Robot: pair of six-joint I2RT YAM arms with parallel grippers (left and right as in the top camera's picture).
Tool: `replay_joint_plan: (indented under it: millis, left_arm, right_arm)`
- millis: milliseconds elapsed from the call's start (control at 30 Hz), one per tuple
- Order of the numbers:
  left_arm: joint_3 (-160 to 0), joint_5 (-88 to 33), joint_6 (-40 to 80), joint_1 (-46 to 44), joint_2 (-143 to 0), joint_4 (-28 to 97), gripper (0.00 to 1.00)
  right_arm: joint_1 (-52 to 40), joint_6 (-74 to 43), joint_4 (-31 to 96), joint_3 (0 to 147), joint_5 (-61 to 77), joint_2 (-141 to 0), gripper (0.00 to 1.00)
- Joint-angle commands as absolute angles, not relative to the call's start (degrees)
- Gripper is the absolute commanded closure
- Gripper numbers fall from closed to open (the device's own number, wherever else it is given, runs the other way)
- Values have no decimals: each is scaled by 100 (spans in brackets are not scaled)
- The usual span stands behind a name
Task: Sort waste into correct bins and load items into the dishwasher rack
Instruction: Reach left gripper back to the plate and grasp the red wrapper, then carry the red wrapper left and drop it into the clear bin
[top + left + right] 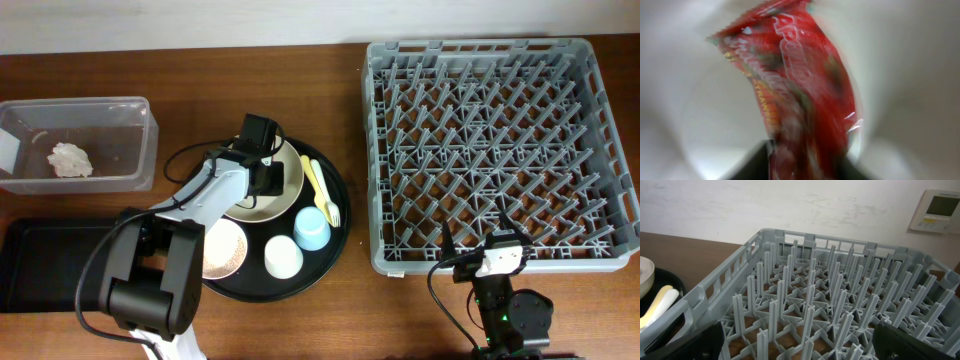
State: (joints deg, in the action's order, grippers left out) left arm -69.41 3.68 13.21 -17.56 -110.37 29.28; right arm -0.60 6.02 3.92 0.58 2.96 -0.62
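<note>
My left gripper [262, 168] hangs over the cream bowl-plate [285, 195] on the round black tray. In the left wrist view it is closing on the small red foil wrapper [800, 85], which fills the blurred frame above the plate's pale inside [695, 115]. The crumpled white napkin [70, 160] lies in the clear box [140, 140]. The shallow black tray [45, 265] is at the front left. My right gripper [480, 248] is open and empty at the near edge of the grey dishwasher rack [500, 150], whose pegs [830, 295] fill its wrist view.
The round black tray [335, 245] holds the pink bowl [225, 248], white cup [283, 257], light blue cup [312, 229] and pale yellow fork and spoon [320, 188]. The utensils [655, 307] also show left of the rack. Rice grains cannot be made out.
</note>
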Motion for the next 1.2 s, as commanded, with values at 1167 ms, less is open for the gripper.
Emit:
replay_joint_plan:
  millis: [1167]
  left_arm:
    - [-8294,834,1728,1957,-11010,2821,79]
  right_arm:
    - [-36,598,425,32,272,-25,2]
